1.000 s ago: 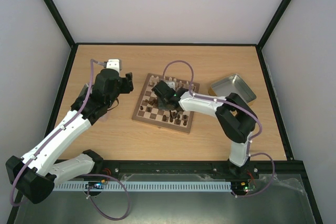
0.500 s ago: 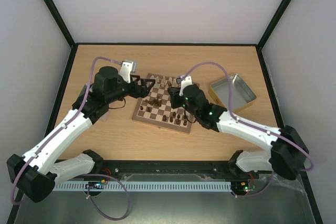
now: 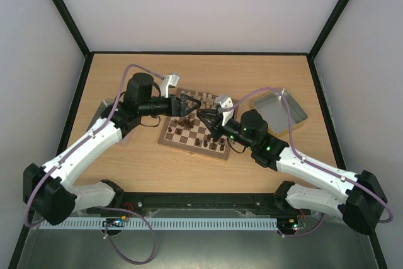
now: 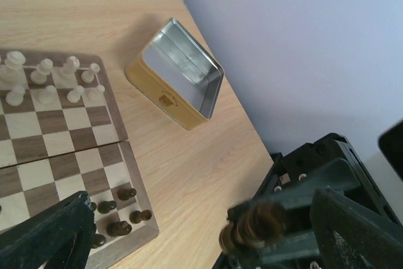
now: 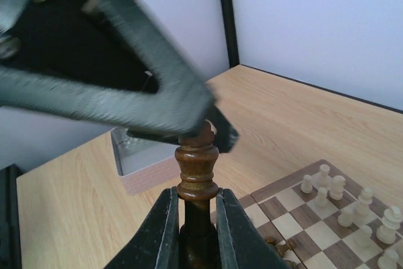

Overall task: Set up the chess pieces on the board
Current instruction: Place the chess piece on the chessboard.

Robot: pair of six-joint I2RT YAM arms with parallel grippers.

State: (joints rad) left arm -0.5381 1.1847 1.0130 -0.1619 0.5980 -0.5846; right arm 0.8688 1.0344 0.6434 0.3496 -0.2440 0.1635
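My right gripper [image 5: 197,209] is shut on the stem of a tall dark brown chess piece [image 5: 197,168] and holds it in the air over the board [image 3: 189,148]. My left gripper [image 3: 192,104] reaches in from the left with its jaws wide open, and the piece's top [image 4: 255,225] lies between its fingers [image 5: 126,99]. In the top view my right gripper [image 3: 209,121] meets it above the board's middle. Cream pieces [image 4: 47,77] stand along the board's far side, and dark pieces [image 4: 116,209] along its near side.
A metal tray [image 3: 280,108] lies on the table right of the board. A second tray [image 5: 135,159] with a pinkish side sits to the left, mostly hidden under my left arm in the top view. Black frame posts and pale walls surround the table.
My left arm has swung right over the board and opened its jaws wide. My right arm still reaches over the board, holding the dark piece at the left gripper.
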